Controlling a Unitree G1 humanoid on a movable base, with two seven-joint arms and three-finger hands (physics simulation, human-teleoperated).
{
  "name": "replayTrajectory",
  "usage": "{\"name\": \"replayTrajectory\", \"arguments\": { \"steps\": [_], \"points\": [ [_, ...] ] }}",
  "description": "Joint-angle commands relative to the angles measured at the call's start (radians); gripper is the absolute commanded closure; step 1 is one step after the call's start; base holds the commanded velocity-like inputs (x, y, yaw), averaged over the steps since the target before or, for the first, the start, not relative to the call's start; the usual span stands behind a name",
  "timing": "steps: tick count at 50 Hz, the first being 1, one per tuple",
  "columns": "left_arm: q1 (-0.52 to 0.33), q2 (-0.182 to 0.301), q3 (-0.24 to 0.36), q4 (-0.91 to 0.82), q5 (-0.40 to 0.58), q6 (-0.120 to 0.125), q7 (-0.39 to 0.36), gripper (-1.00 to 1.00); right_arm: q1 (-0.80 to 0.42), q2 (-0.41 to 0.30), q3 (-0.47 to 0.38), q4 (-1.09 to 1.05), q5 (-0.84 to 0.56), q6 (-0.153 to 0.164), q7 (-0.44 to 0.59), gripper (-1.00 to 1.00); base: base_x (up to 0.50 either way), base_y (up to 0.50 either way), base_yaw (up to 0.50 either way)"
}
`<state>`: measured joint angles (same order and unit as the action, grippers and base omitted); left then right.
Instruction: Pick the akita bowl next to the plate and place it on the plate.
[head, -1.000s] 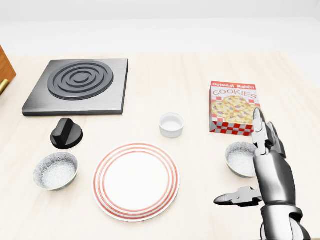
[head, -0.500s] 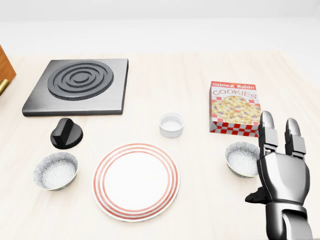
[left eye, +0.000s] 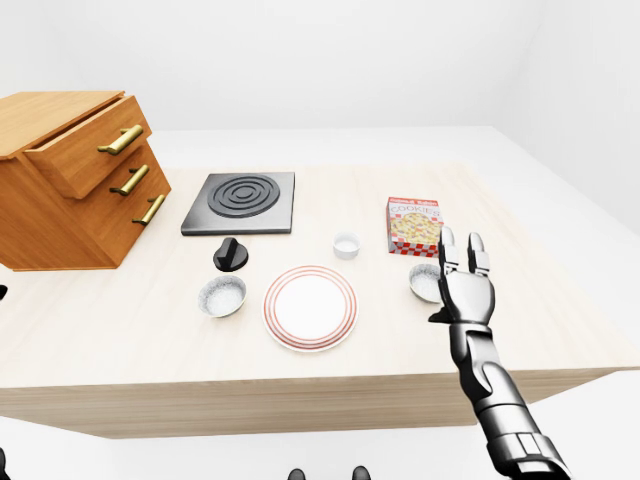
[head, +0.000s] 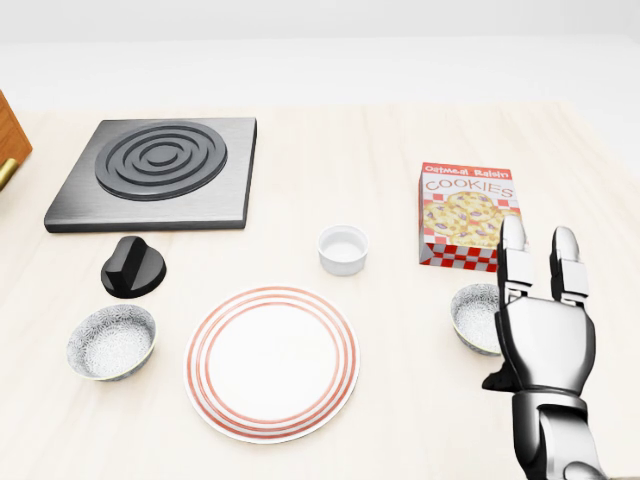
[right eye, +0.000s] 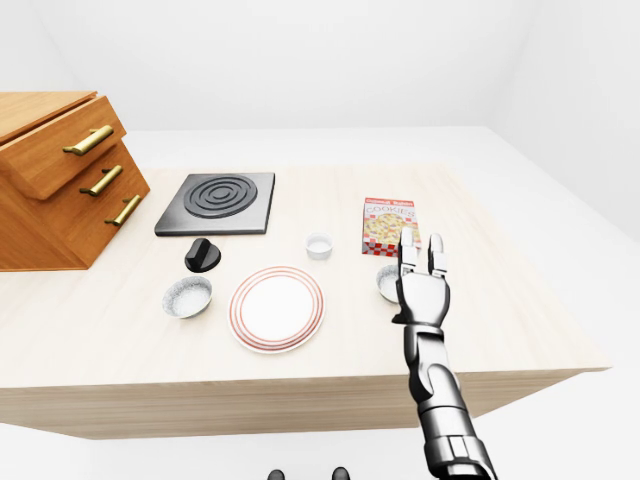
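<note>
A white plate with red rings (head: 271, 361) lies low in the middle of the head view. Two speckled grey akita bowls flank it. One bowl (head: 111, 341) sits to its left. The other bowl (head: 474, 315) sits to its right, just below the cookie box. My right hand (head: 527, 300) stands upright and open over this bowl's right side, fingers (head: 513, 255) pointing up and thumb out to the left. It hides the bowl's right rim, and nothing is between its fingers. A bit of my left hand shows at the left edge of the left eye view.
A cookies box (head: 467, 215) lies above the right bowl. A white ramekin (head: 343, 249) sits above the plate. A black knob (head: 134, 266) and a dark stove plate (head: 155, 172) are at upper left. A wooden drawer cabinet (left eye: 70, 175) stands at the table's left end.
My right hand has turned so its back faces the camera, the thumb drawn in. Over the last half second it shifted left and now overlaps the right bowl. Nothing else moved.
</note>
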<state>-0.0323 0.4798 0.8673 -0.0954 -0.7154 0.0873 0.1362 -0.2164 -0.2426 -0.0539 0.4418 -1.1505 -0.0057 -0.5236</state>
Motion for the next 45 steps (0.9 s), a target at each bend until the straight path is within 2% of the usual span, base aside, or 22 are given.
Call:
{"name": "replayTrajectory", "arguments": {
  "steps": [1,7,16,30,45],
  "points": [
    [0.000,-0.006,-0.008,0.001,0.001,0.000,-0.003,-1.00,-0.066,-0.003,0.024,0.096,-0.003,-0.017,0.000,-1.00,0.00,0.00,0.00],
    [0.002,-0.007,-0.006,-0.006,-0.002,0.000,-0.001,-1.00,-0.074,-0.001,0.038,0.145,-0.001,-0.031,0.000,-1.00,0.00,0.00,0.00],
    [0.005,-0.015,-0.010,-0.015,0.007,0.000,0.000,-1.00,-0.156,-0.007,0.070,0.382,-0.002,-0.080,0.000,-1.00,0.00,0.00,0.00],
    [0.002,-0.022,-0.018,-0.021,0.013,0.000,-0.002,-1.00,-0.258,-0.030,0.091,0.588,0.033,-0.082,0.000,-1.00,0.00,0.00,0.00],
    [-0.001,-0.026,-0.027,-0.030,0.022,0.000,0.004,-1.00,-0.329,-0.051,0.104,0.686,0.061,-0.082,0.000,-1.00,0.00,0.00,0.00]
  ]
}}
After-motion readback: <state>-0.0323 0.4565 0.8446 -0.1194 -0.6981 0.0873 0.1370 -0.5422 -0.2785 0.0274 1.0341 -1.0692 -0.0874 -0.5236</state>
